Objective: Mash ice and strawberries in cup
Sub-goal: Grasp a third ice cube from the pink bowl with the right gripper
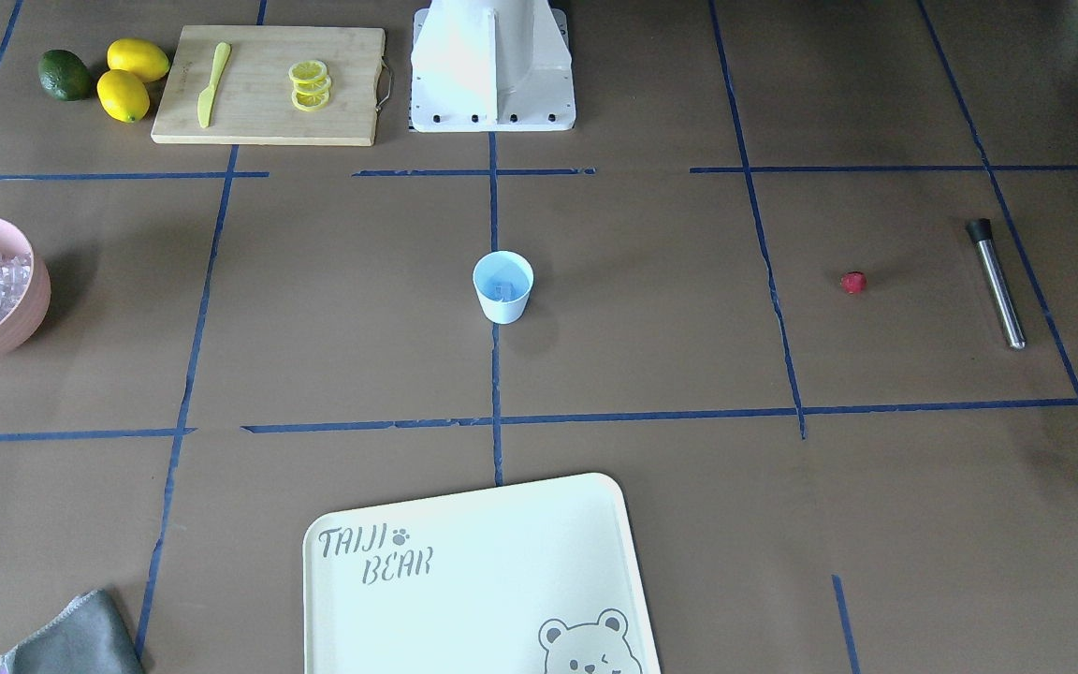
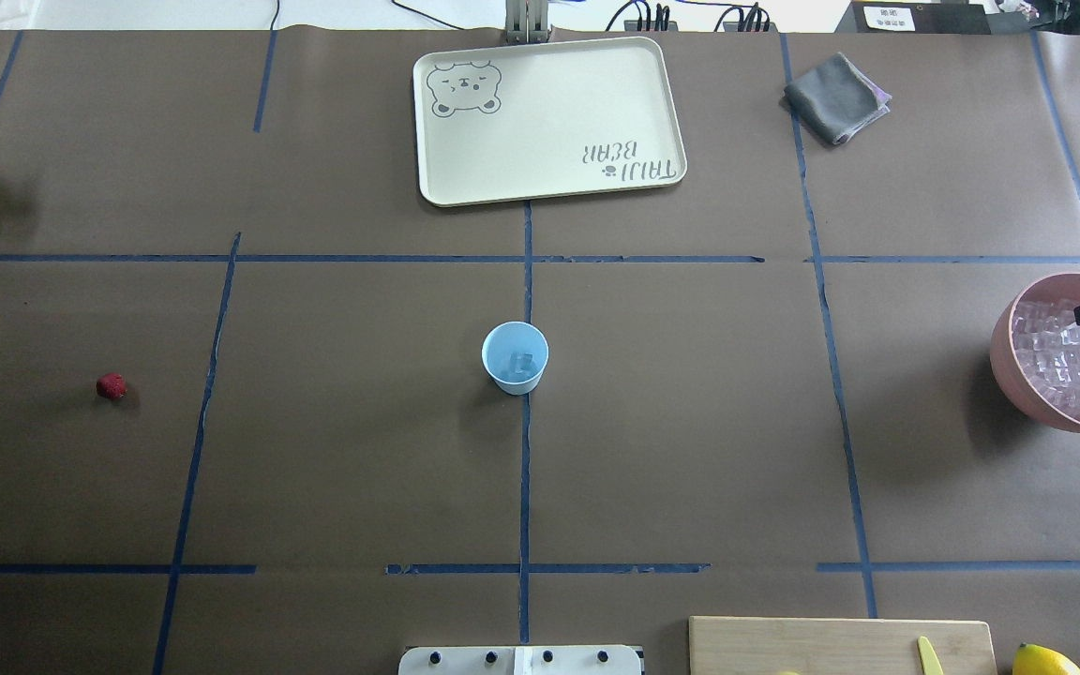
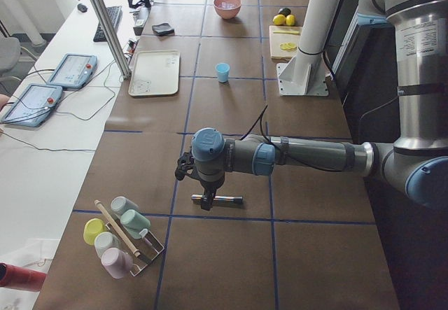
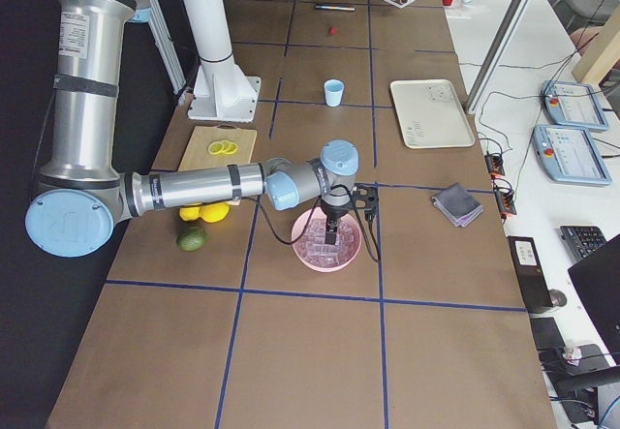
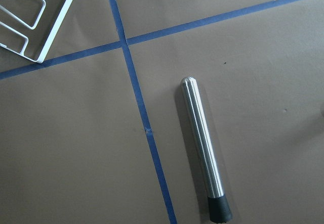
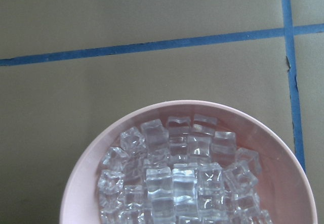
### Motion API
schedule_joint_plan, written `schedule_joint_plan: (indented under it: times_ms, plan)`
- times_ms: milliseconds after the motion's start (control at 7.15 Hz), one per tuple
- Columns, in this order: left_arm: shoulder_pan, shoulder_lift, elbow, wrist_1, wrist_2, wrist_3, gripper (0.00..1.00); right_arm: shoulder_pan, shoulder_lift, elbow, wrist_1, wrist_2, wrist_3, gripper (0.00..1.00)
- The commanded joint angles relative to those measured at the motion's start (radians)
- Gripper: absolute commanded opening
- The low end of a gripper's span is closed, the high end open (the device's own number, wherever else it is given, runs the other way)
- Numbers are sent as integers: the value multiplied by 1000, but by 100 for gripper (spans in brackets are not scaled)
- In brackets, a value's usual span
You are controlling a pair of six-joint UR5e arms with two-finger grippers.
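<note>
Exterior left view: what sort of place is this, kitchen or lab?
Likely a robotics lab rather than a kitchen: a paper-covered table gridded with blue tape, teach pendants on the side bench, and a robot arm reaching over the table.

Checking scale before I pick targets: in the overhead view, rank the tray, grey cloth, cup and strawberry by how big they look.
1. tray, largest by far
2. grey cloth
3. cup, somewhat smaller than the cloth
4. strawberry, clearly smallest
</note>
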Motion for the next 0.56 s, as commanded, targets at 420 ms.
schedule_joint_plan:
  times_ms: [420]
  plan:
    - [0,2,10,0,0,0,100,-63,36,-64,3,-23,60,98]
